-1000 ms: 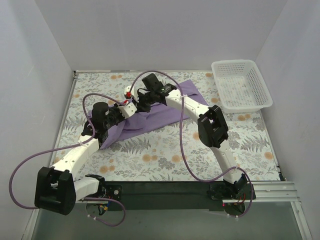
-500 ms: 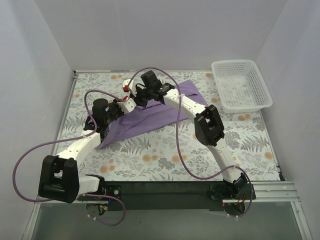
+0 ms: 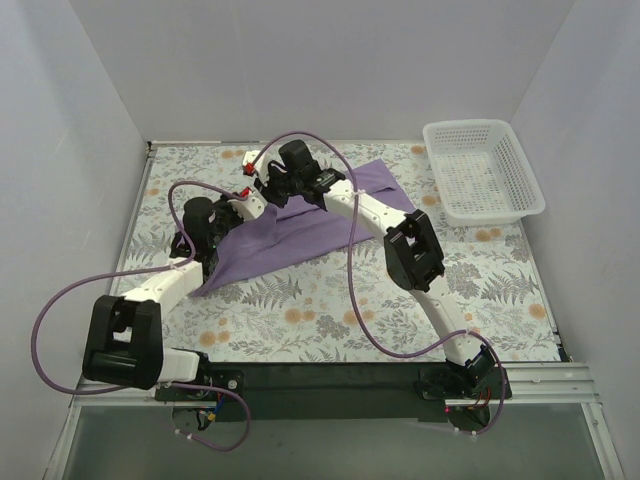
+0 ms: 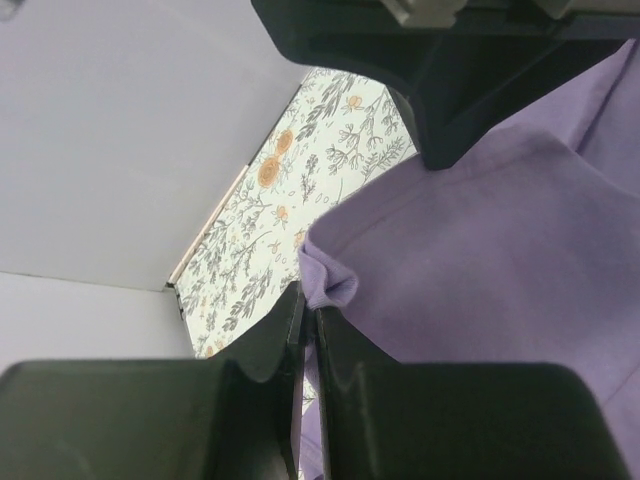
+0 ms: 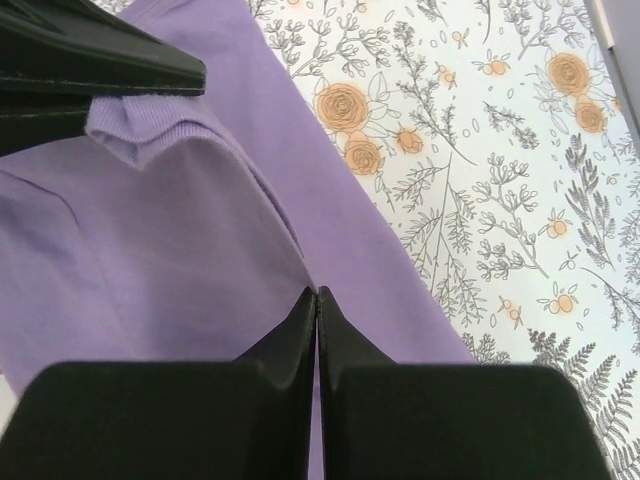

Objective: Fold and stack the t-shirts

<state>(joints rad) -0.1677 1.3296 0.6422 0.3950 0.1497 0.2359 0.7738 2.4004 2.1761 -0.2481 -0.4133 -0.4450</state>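
I am gripping the lavender t-shirt (image 3: 295, 235) with my left pincer (image 4: 308, 315) and right pincer (image 5: 317, 295), each clamped tight on fabric.

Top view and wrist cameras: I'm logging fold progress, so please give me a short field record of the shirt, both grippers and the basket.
garment: lavender t-shirt, bunched, stretched diagonally across the floral table, not yet folded
left gripper: shut on a pinched fold at the t-shirt's edge
right gripper: shut on the t-shirt's fabric
basket: white lattice, far right corner, apart from the t-shirt
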